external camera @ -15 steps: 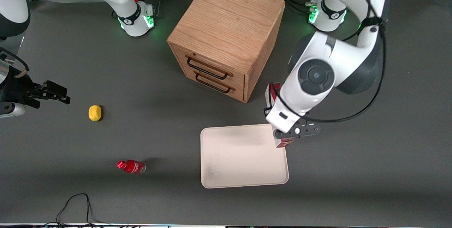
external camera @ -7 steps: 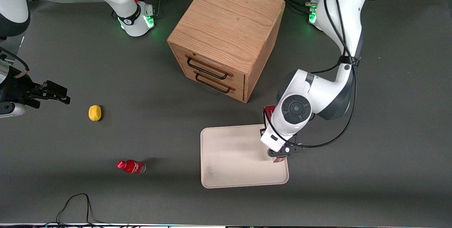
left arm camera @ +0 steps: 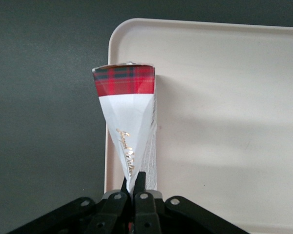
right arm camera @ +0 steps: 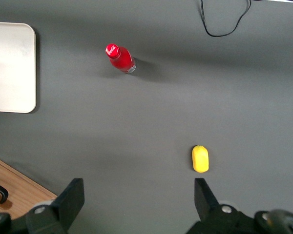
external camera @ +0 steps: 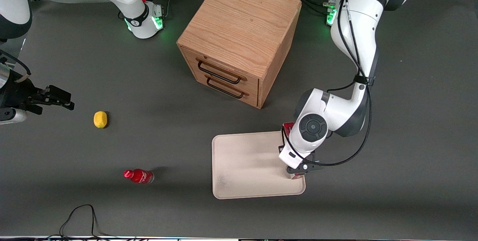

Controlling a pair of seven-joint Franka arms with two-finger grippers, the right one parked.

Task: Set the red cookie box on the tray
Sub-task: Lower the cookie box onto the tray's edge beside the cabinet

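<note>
- Red-ended cardboard, the red cookie box (left arm camera: pixel 128 122), is pinched between the closed fingers of the hand (left arm camera: pixel 135 187); the wrist view shows the carton on edge, its plaid end pointing away from the fingers, along the tray's side rim;
- Cream tray (external camera: pixel 242 166) lies on the grey counter (external camera: pixel 392 181), nearer the front camera than the wooden cabinet (external camera: pixel 239 39); the hand (external camera: pixel 297 172) hangs over the tray's end toward the working arm;
- Change noted: a second ago the hand stood at the tray's corner nearest the cabinet, with the box (external camera: pixel 288 126) well clear above it; it has since travelled along that end of the tray toward the front camera and dropped lower;
- Contact between box and tray floor cannot be confirmed; the carton sits close above the rim or just inside it;
- Judgement: transport is nearly complete and the setting-down is in hand; release has not occurred;
- Risk: the box is close to the rim; let go here, it may tip onto the counter rather than inward.
</note>
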